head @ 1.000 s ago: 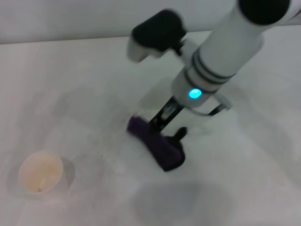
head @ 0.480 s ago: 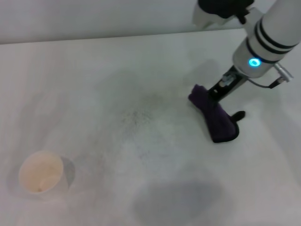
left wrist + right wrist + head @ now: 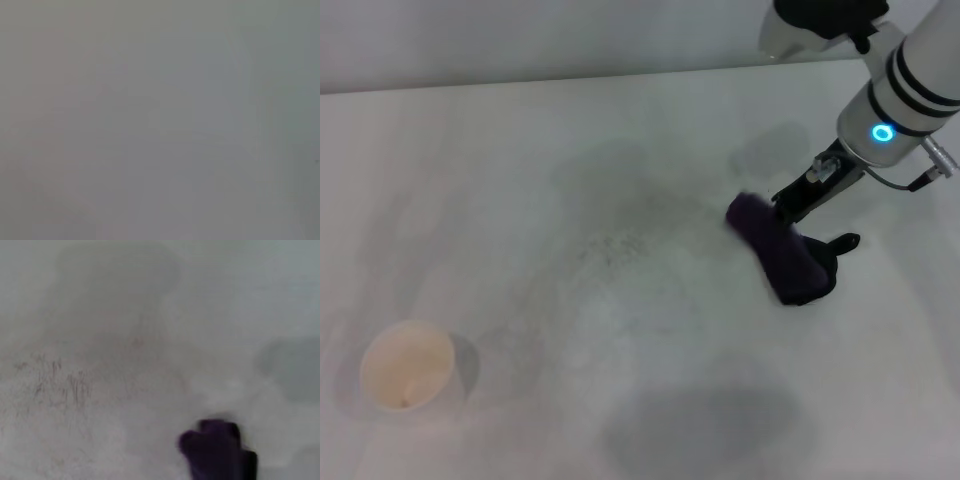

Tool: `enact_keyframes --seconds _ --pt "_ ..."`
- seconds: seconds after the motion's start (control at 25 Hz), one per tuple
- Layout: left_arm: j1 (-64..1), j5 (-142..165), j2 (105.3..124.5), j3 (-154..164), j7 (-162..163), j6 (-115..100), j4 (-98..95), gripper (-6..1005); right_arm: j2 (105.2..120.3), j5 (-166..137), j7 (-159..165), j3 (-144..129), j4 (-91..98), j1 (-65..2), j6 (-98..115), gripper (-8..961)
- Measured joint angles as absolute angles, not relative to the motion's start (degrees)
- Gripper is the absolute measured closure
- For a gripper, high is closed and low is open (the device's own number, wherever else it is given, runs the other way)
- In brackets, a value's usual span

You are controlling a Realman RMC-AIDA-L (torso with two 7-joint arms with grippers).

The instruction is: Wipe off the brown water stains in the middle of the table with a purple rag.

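Right gripper (image 3: 798, 203) is clamped down on the purple rag (image 3: 780, 262), pinching the upper end of it while the rest of the cloth lies flat on the table (image 3: 470, 180), with a small black loop sticking out toward the right edge. That puts the rag on the right side of the table, closer to the far edge than the near one. Brown water stains: only faint grey speckled streaks (image 3: 615, 245) show in the middle of the table, just left of the rag. A white paper cup (image 3: 407, 366) sits upright near the near-left corner. Left wrist view shows plain grey only, so no left gripper visible anywhere.
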State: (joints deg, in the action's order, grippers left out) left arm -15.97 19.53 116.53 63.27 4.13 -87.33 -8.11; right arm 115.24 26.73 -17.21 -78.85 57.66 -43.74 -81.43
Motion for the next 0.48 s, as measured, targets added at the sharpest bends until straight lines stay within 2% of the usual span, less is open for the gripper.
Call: enact_keyframes --seconds 0.32,0.48 --pt "-16.51 19.45 116.69 63.19 3.55 -86.45 -8.34 106 115.1 26.83 -21.27 -73.15 57.65 -43.17 -79.81 699" --pt "-16.57 19.08 117.35 63.1 2.12 -85.94 -8.51 106 115.02 27.04 -27.12 -62.73 57.87 -41.69 -75.97 660"
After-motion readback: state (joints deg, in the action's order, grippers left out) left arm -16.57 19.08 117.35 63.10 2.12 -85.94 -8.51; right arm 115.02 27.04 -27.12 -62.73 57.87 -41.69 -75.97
